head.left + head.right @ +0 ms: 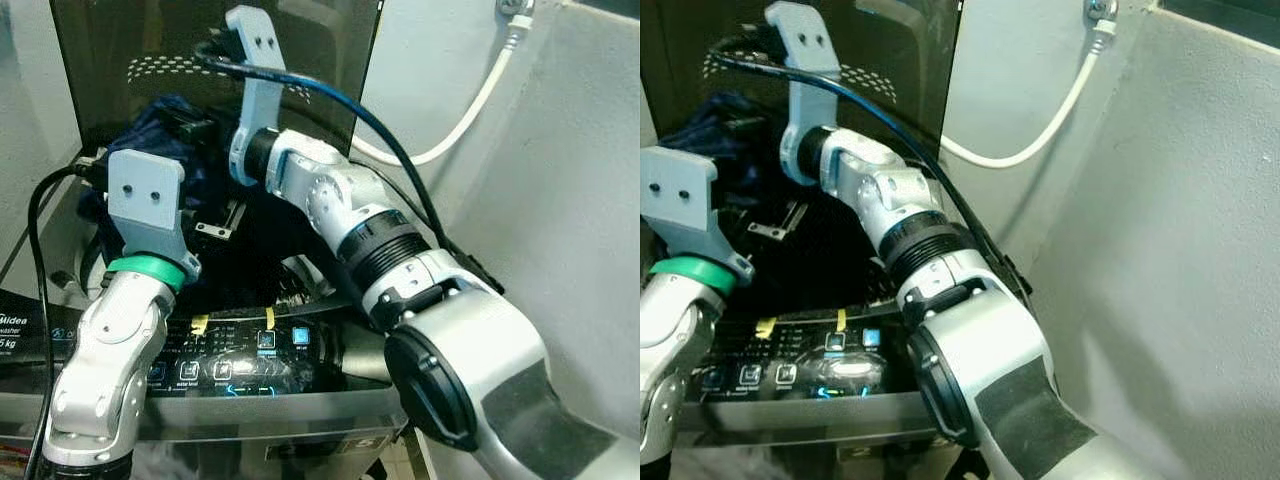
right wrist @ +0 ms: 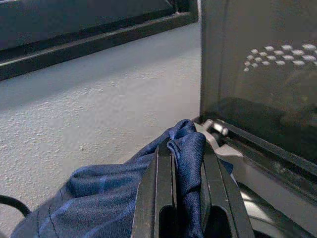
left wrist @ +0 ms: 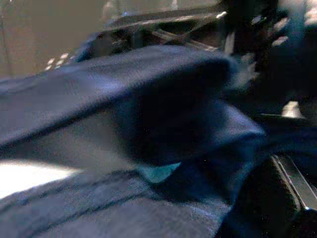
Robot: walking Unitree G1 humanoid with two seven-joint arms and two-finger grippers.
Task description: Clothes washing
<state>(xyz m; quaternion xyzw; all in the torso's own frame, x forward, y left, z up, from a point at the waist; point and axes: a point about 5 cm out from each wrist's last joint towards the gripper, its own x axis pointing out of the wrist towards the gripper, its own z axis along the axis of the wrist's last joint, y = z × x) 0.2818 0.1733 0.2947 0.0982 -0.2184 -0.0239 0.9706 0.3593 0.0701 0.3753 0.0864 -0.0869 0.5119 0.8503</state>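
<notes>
Standing open with its dark lid (image 1: 200, 60) raised at the back, the washing machine (image 1: 270, 400) holds a heap of dark blue cloth (image 1: 165, 125) in its tub, the bundle piled up toward the rear of the opening. Along the front edge runs the control panel (image 1: 250, 360), its small buttons lit blue.

Both arms reach over the tub into the cloth. In the right wrist view, the right jaws (image 2: 185, 188) are nearly together, clamped on a fold of blue cloth (image 2: 188, 148) that stands up between the two black fingers (image 2: 158, 193) and spills out behind them, just in front of the raised lid and beside the pale wall (image 2: 99, 109).

The left wrist view is blurred: blue cloth (image 3: 124, 99) lies right up against the camera, and I cannot tell how the left jaws stand. A white hose (image 1: 470, 110) hangs along the wall on the right.
</notes>
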